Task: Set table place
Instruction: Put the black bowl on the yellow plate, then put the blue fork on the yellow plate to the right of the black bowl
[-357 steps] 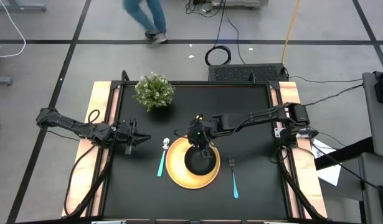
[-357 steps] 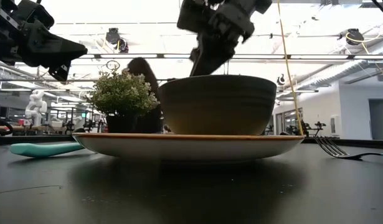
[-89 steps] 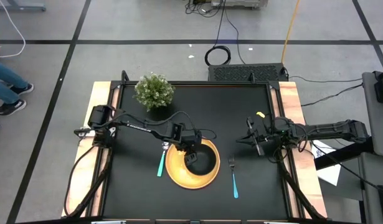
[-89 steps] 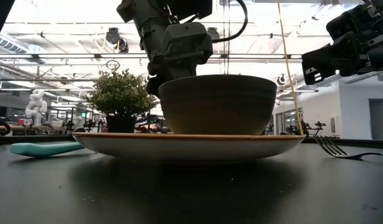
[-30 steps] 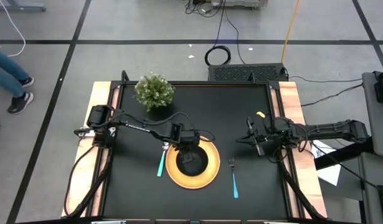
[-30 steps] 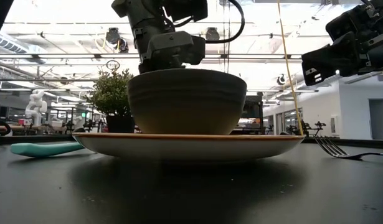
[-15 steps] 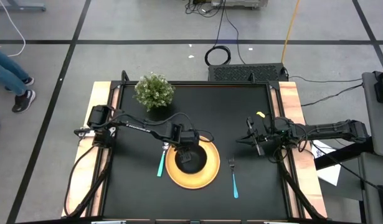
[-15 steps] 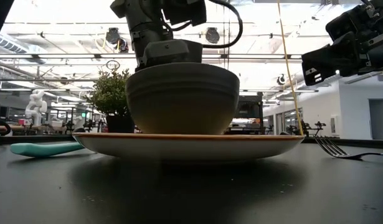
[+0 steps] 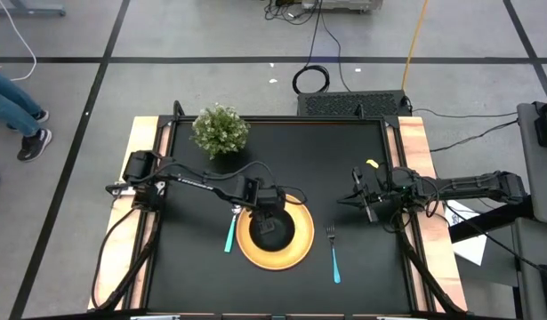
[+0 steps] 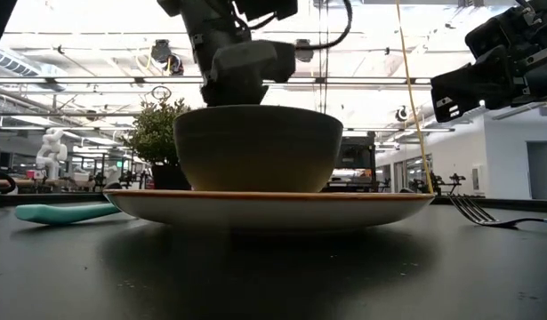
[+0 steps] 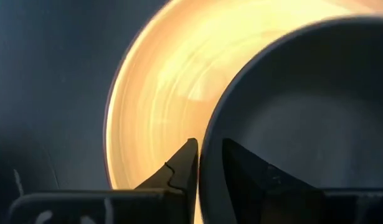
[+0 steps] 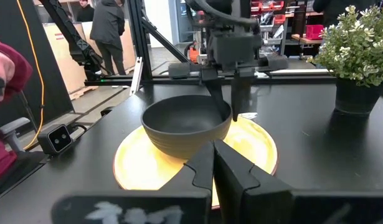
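Note:
The black bowl [image 9: 275, 229] stands on the round yellow plate [image 9: 295, 253] in the middle of the black table [image 9: 362, 151]; it also shows in the low view [image 10: 255, 147]. My left gripper [image 9: 265, 213] is shut on the bowl's rim. The teal-handled spoon [image 9: 230, 231] lies left of the plate and the fork [image 9: 333, 256] lies right of it. My right gripper [image 9: 356, 201] hovers shut and empty near the table's right edge. My left gripper holds the bowl's rim [image 11: 207, 155] at its far-left part, one finger [image 11: 244, 165] inside the bowl and one [image 11: 186, 163] outside. The fingers come from above, pointing down. The bowl stands upright with its base on the plate [image 10: 264, 206].
A bushy potted plant [image 9: 220, 131] stands at the table's far left. A small yellow thing [image 9: 372, 164] is on my right gripper. People stand beyond the table in the right wrist view [image 12: 107, 25], and a person's legs [image 9: 15, 107] show on the floor at left.
My left gripper, holding the bowl by its rim, has shifted it a little toward the table's left over the plate. The bowl's rim rose slightly and has come down again; the bowl now sits level on the plate.

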